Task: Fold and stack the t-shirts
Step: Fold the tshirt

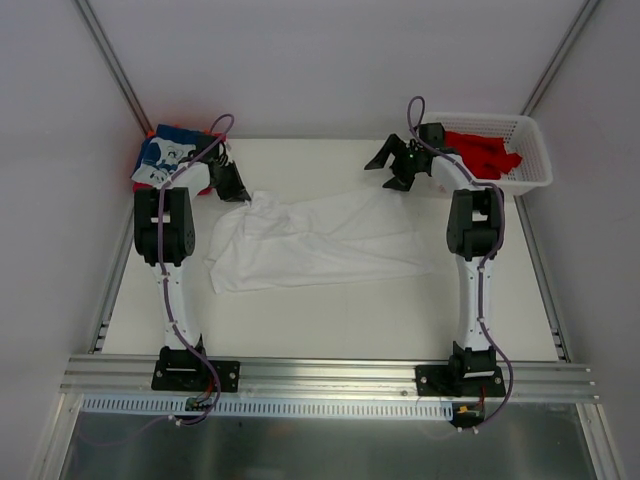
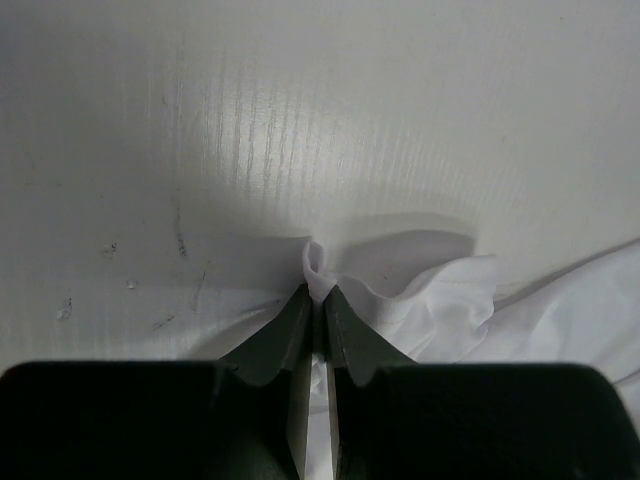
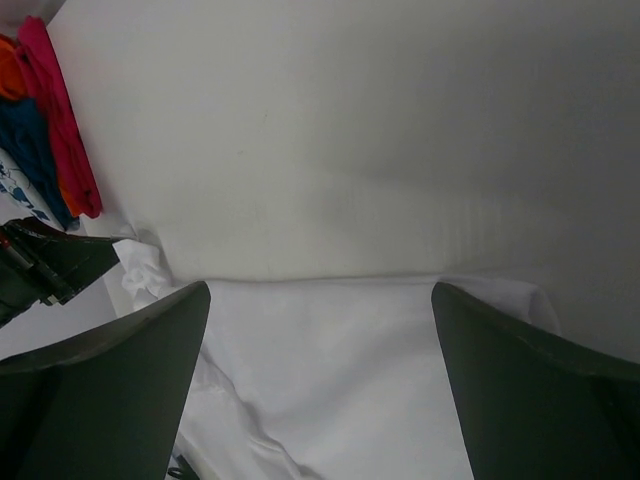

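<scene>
White t-shirt [image 1: 320, 240], crumpled on table [image 1: 340, 320]: left gripper [image 2: 316, 296] pinches its far-left corner, right gripper [image 3: 320, 290] gapes above far-right edge; advise matching pinch there, then even pull to flatten.

Top view: the left arm [image 1: 165, 225] covers part of the folded stack [image 1: 160, 158] at upper left; its shirt count cannot be read. At upper right, the right arm [image 1: 475, 225] hides the left end of the red t-shirts [image 1: 485, 152].

Left wrist view: the white t-shirt [image 2: 440, 310] runs off the right edge; the left gripper [image 2: 315, 291] body blocks its lower part.

Right wrist view: the 2 fingers [image 3: 100, 390] of the right gripper [image 3: 320, 287] mask the shirt's lower corners; the stack is cut off at the left edge.
</scene>
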`<state>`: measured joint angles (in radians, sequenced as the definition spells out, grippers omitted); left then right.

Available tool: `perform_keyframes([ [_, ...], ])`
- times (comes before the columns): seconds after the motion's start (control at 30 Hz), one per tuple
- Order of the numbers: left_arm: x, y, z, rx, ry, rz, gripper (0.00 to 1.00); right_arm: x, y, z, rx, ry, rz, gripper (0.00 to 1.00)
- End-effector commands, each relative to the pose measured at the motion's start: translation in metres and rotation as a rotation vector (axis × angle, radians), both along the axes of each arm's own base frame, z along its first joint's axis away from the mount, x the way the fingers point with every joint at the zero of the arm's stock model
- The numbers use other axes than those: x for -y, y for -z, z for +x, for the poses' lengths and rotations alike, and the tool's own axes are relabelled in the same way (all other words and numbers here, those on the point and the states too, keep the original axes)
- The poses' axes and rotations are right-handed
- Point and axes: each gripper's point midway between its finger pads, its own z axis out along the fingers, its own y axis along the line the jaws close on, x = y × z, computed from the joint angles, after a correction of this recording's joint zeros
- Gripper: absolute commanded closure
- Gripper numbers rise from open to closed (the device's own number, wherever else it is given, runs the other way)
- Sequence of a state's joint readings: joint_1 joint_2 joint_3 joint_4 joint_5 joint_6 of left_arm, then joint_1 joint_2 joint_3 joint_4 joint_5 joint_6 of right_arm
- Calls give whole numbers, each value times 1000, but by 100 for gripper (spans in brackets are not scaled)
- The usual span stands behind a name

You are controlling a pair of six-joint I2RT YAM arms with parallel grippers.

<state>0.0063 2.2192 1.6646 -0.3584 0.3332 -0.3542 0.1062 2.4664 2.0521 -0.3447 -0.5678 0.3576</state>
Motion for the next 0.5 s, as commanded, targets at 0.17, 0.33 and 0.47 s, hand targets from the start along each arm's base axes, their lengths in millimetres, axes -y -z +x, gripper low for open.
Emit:
perform_keyframes([
  [0.17, -4, -20, -8, 18, 5, 25, 95, 86, 18, -22, -169, 155, -235, 1],
  [0.33, -7, -24, -9, 28, -6, 48, 96, 128, -9, -21, -132, 183, -441, 1],
  [0.47, -8, -27, -8, 33, -11, 51, 97, 144, -13, -31, -144, 193, -460, 1],
])
